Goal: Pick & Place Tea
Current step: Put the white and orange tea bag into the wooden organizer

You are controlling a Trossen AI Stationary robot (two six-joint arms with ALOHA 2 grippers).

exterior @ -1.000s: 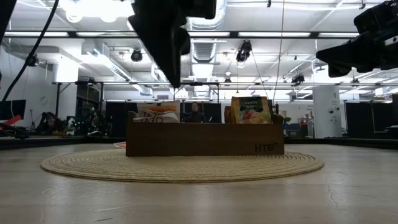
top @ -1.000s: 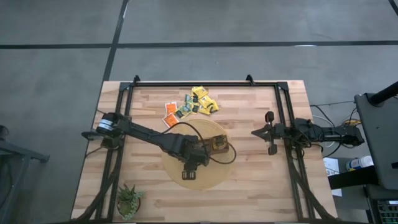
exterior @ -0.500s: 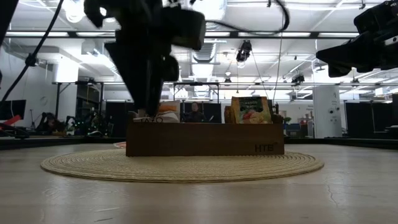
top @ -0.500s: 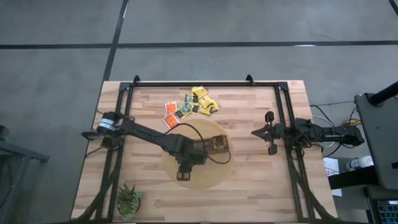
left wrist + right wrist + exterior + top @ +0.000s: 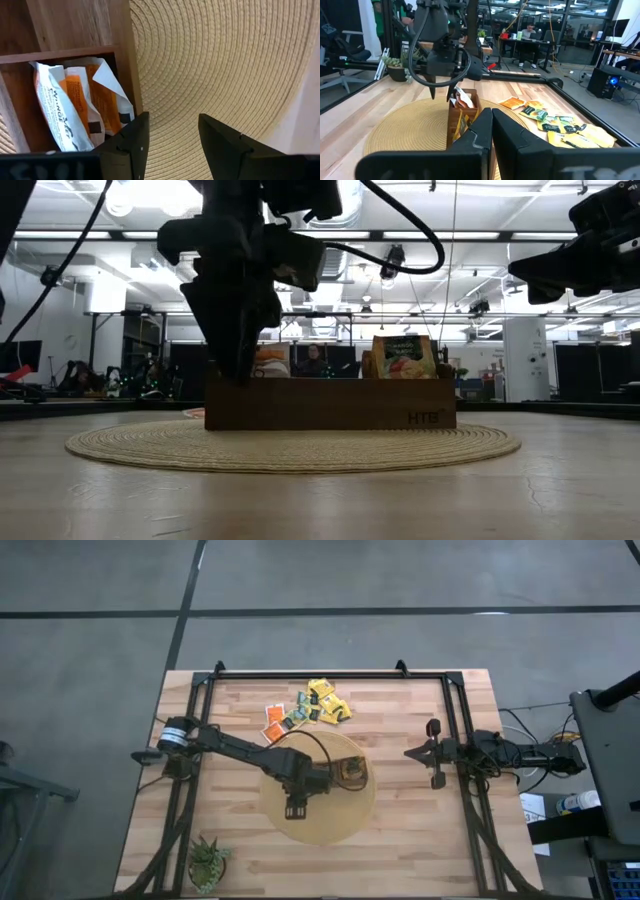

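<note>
The long brown box (image 5: 330,417) lies on a round woven mat (image 5: 330,825). Orange tea sachets (image 5: 75,110) stand in its end compartment, and other sachets (image 5: 403,357) stick up farther along. Loose tea sachets (image 5: 308,708), orange, yellow and dark, lie on the table beyond the mat. My left gripper (image 5: 170,142) points down, open, at the box's end by the orange sachets; one finger (image 5: 131,142) is over the near long side wall, the other over the mat. My right gripper (image 5: 432,753) waits shut and level at the right side. My left gripper has nothing between its fingers. One finger stands right at the box's near long side wall, beside the orange sachets' edge (image 5: 122,117); whether it touches the wall or the sachets, I cannot tell.
A small potted plant (image 5: 208,862) stands at the near left corner. Black frame rails (image 5: 455,720) run along the table's left, right and far sides. Bare wood lies around the mat.
My left gripper has come down, drifting a little toward the table's left edge, from well above the box to the level of its top at the end with the orange sachets. Its fingers have stayed open. The box and sachets have not moved.
</note>
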